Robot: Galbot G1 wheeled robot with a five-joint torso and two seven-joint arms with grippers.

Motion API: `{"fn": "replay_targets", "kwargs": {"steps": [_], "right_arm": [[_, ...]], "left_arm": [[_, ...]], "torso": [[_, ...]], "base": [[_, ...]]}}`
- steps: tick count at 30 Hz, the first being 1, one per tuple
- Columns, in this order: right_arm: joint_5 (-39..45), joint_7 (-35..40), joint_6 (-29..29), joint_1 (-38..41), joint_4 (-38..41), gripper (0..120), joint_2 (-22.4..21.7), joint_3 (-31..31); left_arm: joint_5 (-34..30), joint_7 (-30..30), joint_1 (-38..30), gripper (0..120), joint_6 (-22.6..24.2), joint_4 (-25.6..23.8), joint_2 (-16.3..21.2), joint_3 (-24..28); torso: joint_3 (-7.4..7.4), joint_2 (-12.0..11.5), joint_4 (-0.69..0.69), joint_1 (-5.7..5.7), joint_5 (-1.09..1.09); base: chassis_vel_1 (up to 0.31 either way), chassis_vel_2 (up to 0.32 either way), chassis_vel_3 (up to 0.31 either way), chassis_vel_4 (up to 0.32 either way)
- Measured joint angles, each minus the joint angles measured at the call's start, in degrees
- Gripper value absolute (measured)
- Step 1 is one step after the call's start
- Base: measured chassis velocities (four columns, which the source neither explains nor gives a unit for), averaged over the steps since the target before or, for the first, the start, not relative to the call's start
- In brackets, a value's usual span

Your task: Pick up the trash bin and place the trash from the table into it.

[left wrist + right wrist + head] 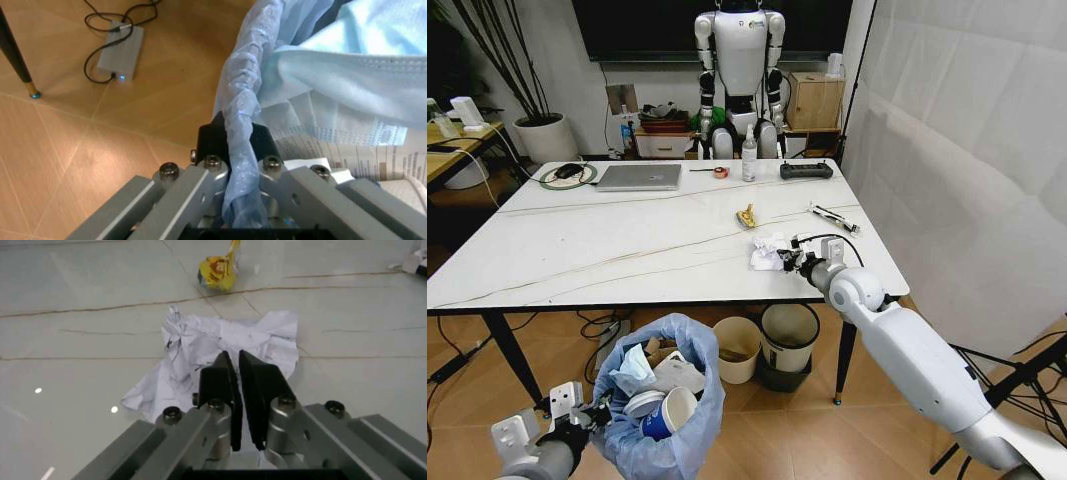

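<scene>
The trash bin (667, 400), lined with a light-blue bag (243, 80), hangs below the table's near edge at the lower left. It holds a blue paper cup (667, 412), a face mask (347, 75) and papers. My left gripper (577, 418) (237, 135) is shut on the bag's rim. On the white table (607, 250), my right gripper (793, 258) (230, 362) is shut at the near edge of a crumpled white paper (767, 250) (193, 335). A yellow wrapper (746, 216) (217, 272) lies just beyond it. Another white and black scrap (833, 217) lies to the right.
A silver laptop (639, 177), a black controller (806, 170) and a spray bottle (749, 155) stand along the far edge. Under the table are a cream bucket (738, 348) and a white round bin (789, 335). A white screen (967, 150) stands at the right.
</scene>
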Motion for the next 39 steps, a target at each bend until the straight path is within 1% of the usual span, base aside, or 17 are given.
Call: {"fn": "replay_targets", "kwargs": {"steps": [1,2,4,5,8,9,10,12,13,15,19,20,25,26,32,38,39], "right_arm": [[0.5,0.3,-0.2,-0.2,1.4,14,-0.6,0.1],[0.7,0.4,-0.3,-0.3,2.0,15,-0.9,0.2],[1.4,0.9,-0.7,-0.7,3.8,27,-1.5,0.3],[1.4,0.9,-0.7,-0.7,3.8,27,-1.5,0.3],[2.0,1.5,-0.9,-1.3,5.5,39,-2.0,0.6],[2.0,1.6,-0.9,-1.4,5.6,41,-2.1,0.7],[2.1,1.7,-1.0,-1.6,6.1,48,-2.3,0.8],[2.1,1.8,-1.0,-1.8,6.2,55,-2.4,0.9],[2.1,1.8,-1.0,-1.8,6.2,55,-2.4,0.9],[2.1,1.9,-1.0,-1.8,6.1,63,-2.3,0.9],[1.9,1.7,-0.8,-0.3,3.1,81,-0.5,-0.1],[1.9,1.7,-0.8,-0.3,3.1,81,-0.5,-0.1],[0.7,1.0,-0.1,1.4,-1.6,98,2.8,-1.6],[0.1,0.6,0.2,1.8,-3.0,100,3.5,-1.9],[-0.9,0.3,0.6,2.9,-6.5,100,6.3,-2.5],[-3.2,-0.4,1.2,3.6,-9.4,100,8.0,-2.8],[-4.0,-0.7,1.5,3.9,-10.2,96,8.4,-2.8]], "left_arm": [[0.0,0.0,0.1,0,0.0,-0.1,0.0,0.0],[0.0,0.0,0.1,0,0.0,-0.1,0.1,0.0],[0.0,0.0,0.1,0,0.0,-0.3,0.1,-0.1],[0.0,0.0,0.1,0,0.0,-0.3,0.1,-0.1],[0.0,0.0,0.1,0,0.0,-0.3,0.2,-0.1],[0.0,0.0,0.1,0,0.0,-0.3,0.2,-0.1],[0.0,0.0,0.1,0,0.0,-0.3,0.1,-0.1],[0.1,0.0,0.1,0,-0.1,-0.3,0.1,-0.1],[0.1,0.0,0.1,0,-0.1,-0.3,0.1,-0.1],[0.1,0.0,0.0,0,-0.1,-0.3,0.1,0.0],[0.1,0.0,-0.1,0,-0.1,-0.3,0.1,0.0],[0.1,0.0,-0.1,0,-0.1,-0.3,0.1,0.0],[0.1,0.0,-0.1,0,-0.1,-0.1,0.1,0.0],[0.1,0.0,-0.2,0,-0.1,0.0,0.1,0.0],[0.2,0.0,-0.3,0,-0.1,0.3,-0.2,0.1],[0.2,0.1,-0.6,0,-0.1,0.4,-0.2,0.1],[0.2,0.1,-0.6,0,-0.1,0.5,-0.3,0.1]], "torso": [[0.0,0.0,0.0,0.0,0.0],[0.0,0.0,0.0,0.0,0.01],[0.0,0.0,0.0,0.0,0.01],[0.0,0.0,0.0,0.0,0.01],[0.0,0.0,0.01,0.0,0.0],[0.0,0.0,0.01,0.0,0.0],[0.0,0.0,0.01,0.0,0.01],[0.0,0.0,0.0,0.0,0.01],[0.0,0.0,0.0,0.0,0.01],[0.0,0.0,0.01,0.0,0.01],[0.0,0.0,0.0,0.0,0.0],[0.0,0.0,0.0,0.0,0.0],[0.0,0.0,0.02,0.0,0.0],[0.0,0.0,0.01,0.0,-0.01],[0.0,0.0,0.01,0.0,0.0],[0.0,0.0,0.01,0.0,0.0],[0.0,0.0,0.01,0.01,0.0]], "base": [[0.0,0.0,0.0,0.0],[0.0,0.0,0.0,0.0],[0.0,0.0,0.0,0.0],[0.0,0.0,0.0,0.0],[0.0,0.0,0.0,0.0],[0.0,0.0,0.0,0.0],[0.0,0.0,0.0,0.0],[0.0,0.0,0.0,0.0],[0.0,0.0,0.0,0.0],[0.0,0.0,0.0,0.0],[0.0,0.0,0.0,0.0],[0.0,0.0,0.0,0.0],[0.0,0.0,0.0,0.0],[0.0,0.0,0.0,0.0],[0.0,0.0,0.0,0.0],[0.0,0.0,0.0,0.0],[0.0,0.0,0.0,0.0]]}}
